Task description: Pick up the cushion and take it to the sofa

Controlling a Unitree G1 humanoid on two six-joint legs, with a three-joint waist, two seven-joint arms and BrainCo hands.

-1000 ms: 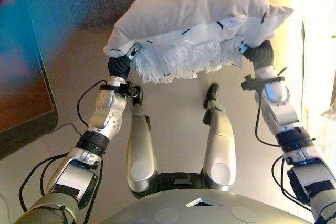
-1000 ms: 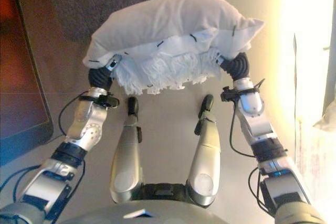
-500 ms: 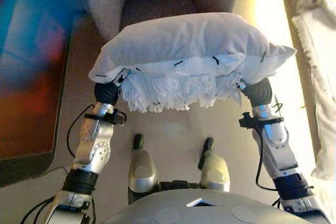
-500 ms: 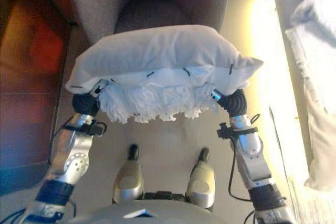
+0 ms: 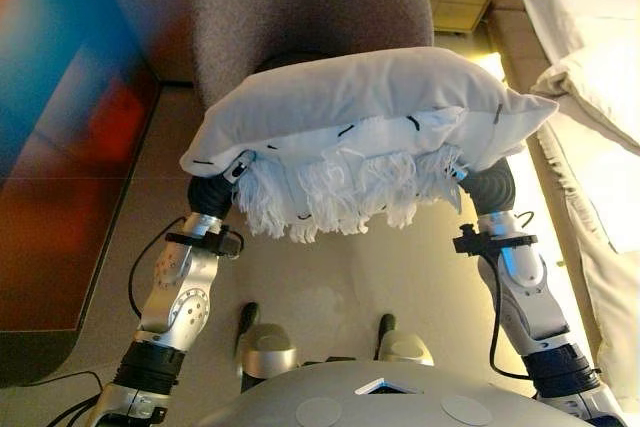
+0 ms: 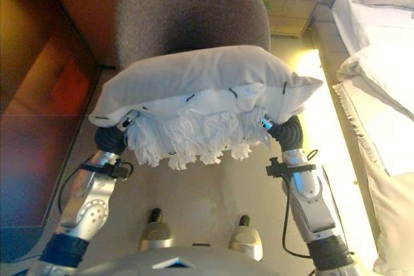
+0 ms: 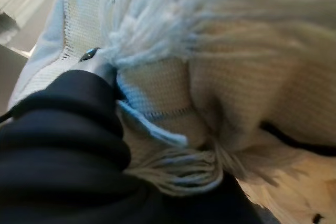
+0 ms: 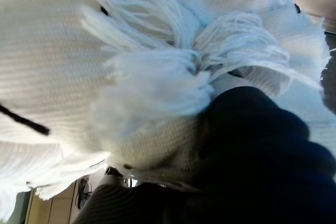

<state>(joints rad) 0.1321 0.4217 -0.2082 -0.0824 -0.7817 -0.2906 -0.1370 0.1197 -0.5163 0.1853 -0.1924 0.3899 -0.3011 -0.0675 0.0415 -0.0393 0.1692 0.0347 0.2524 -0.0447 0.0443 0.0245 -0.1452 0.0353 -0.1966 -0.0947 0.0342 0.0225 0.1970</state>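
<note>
cushion point(image 5: 360, 112): we see matt white woven cloth, knit-ribbed close up, with soft yarn fringe and dark stitch marks | armchair point(image 6: 191, 14): we read rough grey-brown fabric, matt | floor point(image 5: 345, 267): smooth beige, faint sheen | bed point(image 6: 381, 88): we note white matt linen, fringed edge | nightstand point(image 6: 288, 4): pale wood-look panels
</note>
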